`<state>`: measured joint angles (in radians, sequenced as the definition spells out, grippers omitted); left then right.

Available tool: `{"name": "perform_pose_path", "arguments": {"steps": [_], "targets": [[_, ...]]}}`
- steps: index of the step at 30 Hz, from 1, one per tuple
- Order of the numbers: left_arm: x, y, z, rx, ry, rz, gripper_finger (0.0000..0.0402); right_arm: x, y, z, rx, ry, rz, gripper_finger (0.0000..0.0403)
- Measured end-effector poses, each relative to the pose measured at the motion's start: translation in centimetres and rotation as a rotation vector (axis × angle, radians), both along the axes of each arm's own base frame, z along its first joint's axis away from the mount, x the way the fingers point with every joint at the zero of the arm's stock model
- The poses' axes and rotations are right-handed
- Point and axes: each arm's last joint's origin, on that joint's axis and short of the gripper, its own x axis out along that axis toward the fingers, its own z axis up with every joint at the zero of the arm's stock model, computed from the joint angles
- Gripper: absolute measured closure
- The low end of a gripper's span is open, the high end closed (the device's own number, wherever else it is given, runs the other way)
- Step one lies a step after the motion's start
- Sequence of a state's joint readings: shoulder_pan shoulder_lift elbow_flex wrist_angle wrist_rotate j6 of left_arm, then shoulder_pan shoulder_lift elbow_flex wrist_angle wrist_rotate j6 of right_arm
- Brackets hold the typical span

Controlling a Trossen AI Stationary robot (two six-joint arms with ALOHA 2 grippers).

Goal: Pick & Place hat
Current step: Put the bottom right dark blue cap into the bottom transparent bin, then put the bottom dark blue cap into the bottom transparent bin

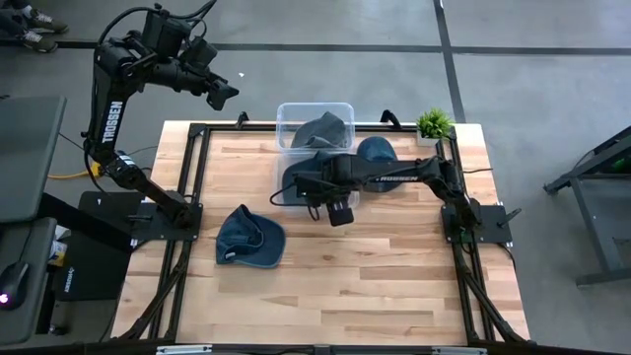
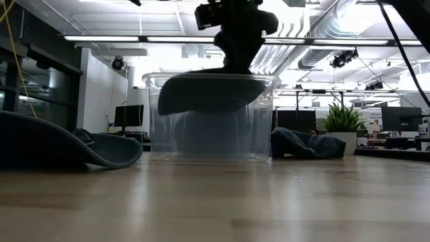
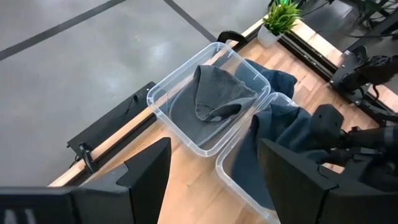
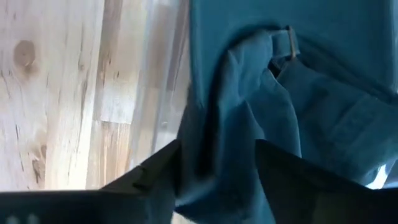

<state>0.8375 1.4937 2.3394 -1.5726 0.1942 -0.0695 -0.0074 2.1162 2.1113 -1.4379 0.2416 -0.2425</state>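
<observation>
My right gripper [image 1: 314, 185] reaches from the table's right side over the near clear bin [image 3: 239, 186] and is letting go of a dark blue hat [image 4: 236, 93]. In the low view this hat [image 2: 211, 91] hangs at the height of the bin's rim. A grey hat [image 3: 214, 96] lies inside the far clear bin [image 1: 280, 110]. A second blue hat [image 1: 249, 240] rests on the table's left half, and a third [image 1: 376, 149] lies near the plant. My left gripper [image 3: 214, 186] is open, raised high beyond the table's far left corner. My right gripper is opening around a bunched fold of the blue hat's cloth [image 4: 214, 143] between its two fingers, close to the strap with the buckle [image 4: 287, 38]. The fingers come from above, pointing down. The hat droops below them over the near bin; whether it touches the bin I cannot tell.
A small potted plant [image 1: 433, 123] stands at the far right corner. The two bins sit one behind the other at the far middle. Black frame rails [image 1: 192, 187] run along the table's left and right edges. Bare wood [image 1: 375, 276] covers the near half.
</observation>
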Motion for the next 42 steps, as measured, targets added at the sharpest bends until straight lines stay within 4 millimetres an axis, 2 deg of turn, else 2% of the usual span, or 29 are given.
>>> {"name": "perform_pose_path", "arguments": {"steps": [5, 11, 16, 21, 28, 34, 38, 42], "targets": [[0.0, 0.0, 0.0, -0.007, -0.005, 0.006, 0.0165, -0.6, -0.1, 0.1, 0.007, 0.051, -0.016, 0.0159], [0.0, 0.0, 0.0, -0.008, -0.007, 0.009, 0.0165, -1.3, 0.4, 1.3, 0.007, 0.036, 0.028, 0.0144], [0.0, 0.0, 0.0, -0.007, -0.006, 0.010, 0.0165, -2.7, 0.4, 3.5, -0.006, -0.019, 0.014, 0.0144], [0.0, 0.0, 0.0, -0.007, -0.006, 0.011, 0.0165, -4.8, 0.3, 7.1, -0.010, -0.155, -0.054, 0.0144], [0.8, -1.0, 0.0, -0.006, -0.005, -0.035, 0.0165, -9.3, 0.2, 12.3, 0.011, -0.359, -0.167, 0.0144], [1.5, -3.8, 0.0, 0.001, 0.004, -0.082, 0.0165, -14.6, -1.0, 16.5, -0.061, -0.523, -0.308, 0.0144], [3.1, -5.7, -1.5, -0.015, 0.082, -0.099, 0.0165, -18.4, -1.6, 18.7, -0.044, -0.620, -0.388, 0.0144], [4.5, -7.9, -3.9, -0.012, 0.152, -0.095, 0.0165, -21.5, -1.8, 20.1, -0.053, -0.693, -0.440, 0.0144]]}}
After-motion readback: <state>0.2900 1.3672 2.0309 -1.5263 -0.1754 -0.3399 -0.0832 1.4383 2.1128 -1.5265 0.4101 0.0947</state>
